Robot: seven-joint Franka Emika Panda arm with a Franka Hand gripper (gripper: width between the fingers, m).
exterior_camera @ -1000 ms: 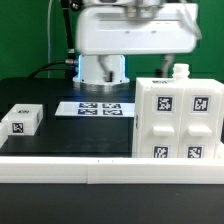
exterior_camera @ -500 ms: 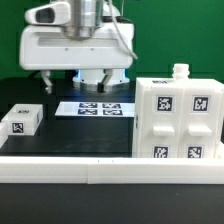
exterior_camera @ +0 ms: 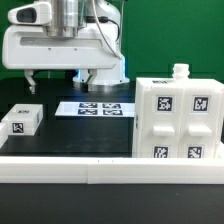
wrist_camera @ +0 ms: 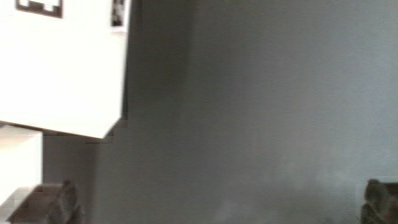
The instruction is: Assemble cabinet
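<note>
**A:** Exterior view first. Place of the cabinet (exterior_camera: 178, 120)?

**B:** Upright on the black table (exterior_camera: 60, 140), at the exterior view's right, just behind the white front rail (exterior_camera: 100, 170). Well apart from the gripper (exterior_camera: 57, 80), hanging high toward the exterior view's left, above the small tagged block (exterior_camera: 22, 120). Marker board (exterior_camera: 98, 107) flat between the two, farther back.

**A:** Handling?

**B:** Looks like stiff moulded plastic, probably light for its bulk, smooth and likely slippery. Seems too broad to span whole. Better pinched across a thin wall edge or nudged from the side, sparing the small knob (exterior_camera: 180, 71) on top.

**A:** Anything inside?

**B:** Cannot tell. Only tagged, recessed front panels showing, interior hidden.

**A:** Wrist view, then.

**B:** Fingertips (wrist_camera: 39, 205) spread wide, bare dark table between them, nothing held. A white tagged piece (wrist_camera: 63, 60) off to one side, outside the jaws. Cannot tell which part. No sure sight of the cabinet here.
</note>
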